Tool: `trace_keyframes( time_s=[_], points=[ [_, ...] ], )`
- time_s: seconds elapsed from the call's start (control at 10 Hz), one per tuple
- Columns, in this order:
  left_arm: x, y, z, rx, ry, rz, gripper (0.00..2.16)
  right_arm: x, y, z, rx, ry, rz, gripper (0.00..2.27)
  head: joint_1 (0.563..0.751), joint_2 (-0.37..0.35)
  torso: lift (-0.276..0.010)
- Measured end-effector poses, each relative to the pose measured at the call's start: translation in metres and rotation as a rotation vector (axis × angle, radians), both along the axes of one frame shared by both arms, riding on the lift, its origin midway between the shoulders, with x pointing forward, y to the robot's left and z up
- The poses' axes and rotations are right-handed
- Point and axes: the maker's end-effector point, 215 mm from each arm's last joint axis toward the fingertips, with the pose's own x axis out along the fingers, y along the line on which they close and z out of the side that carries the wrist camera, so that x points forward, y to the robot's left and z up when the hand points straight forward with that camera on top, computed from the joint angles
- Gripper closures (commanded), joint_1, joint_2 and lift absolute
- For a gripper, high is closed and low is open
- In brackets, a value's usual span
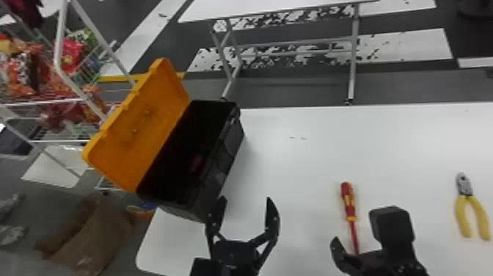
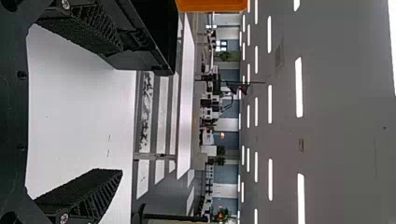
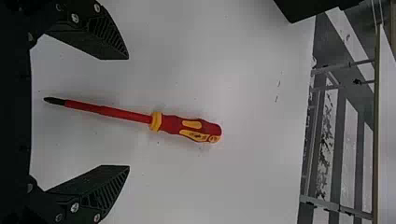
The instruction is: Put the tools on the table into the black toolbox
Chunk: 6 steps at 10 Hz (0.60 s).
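Black toolbox [image 1: 223, 165], one, on the worktop [image 1: 304, 158] towards its left end; orange lid [image 1: 143, 117] folded open, presumably so that tools can drop straight in. Small red patch [image 1: 197, 161] inside, nature unclear. Screwdriver [image 3: 187, 126], one, red and yellow, lying loose between the toolbox and the pliers [image 1: 464, 186], one pair, yellow-handled, also on the worktop. Right pincer [image 3: 128, 112]: fingers apart, nothing clamped, the screwdriver's shaft lined up with the gap; apparently so placed to close on it next. Left pincer [image 1: 245, 198]: fingers apart, empty, near the toolbox's closer end, perhaps standing by. Both tools await boxing; the pliers, lying farther right, probably come second.
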Motion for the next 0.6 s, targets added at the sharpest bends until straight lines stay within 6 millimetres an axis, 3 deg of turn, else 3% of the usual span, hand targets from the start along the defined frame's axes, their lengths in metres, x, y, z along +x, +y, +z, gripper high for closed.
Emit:
trace_keyframes(
  time_s=[0.4, 0.6],
  points=[
    [0.001, 0.000, 0.000, 0.005, -0.001, -0.005, 0.08, -0.003, 0.002, -0.012, 0.005, 0.026, 0.005, 0.41, 0.695, 0.350, -0.075],
    [0.001, 0.000, 0.000, 0.004, 0.000, -0.006, 0.08, -0.003, -0.002, -0.016, 0.009, 0.036, 0.002, 0.88, 0.695, 0.350, -0.075]
  ],
)
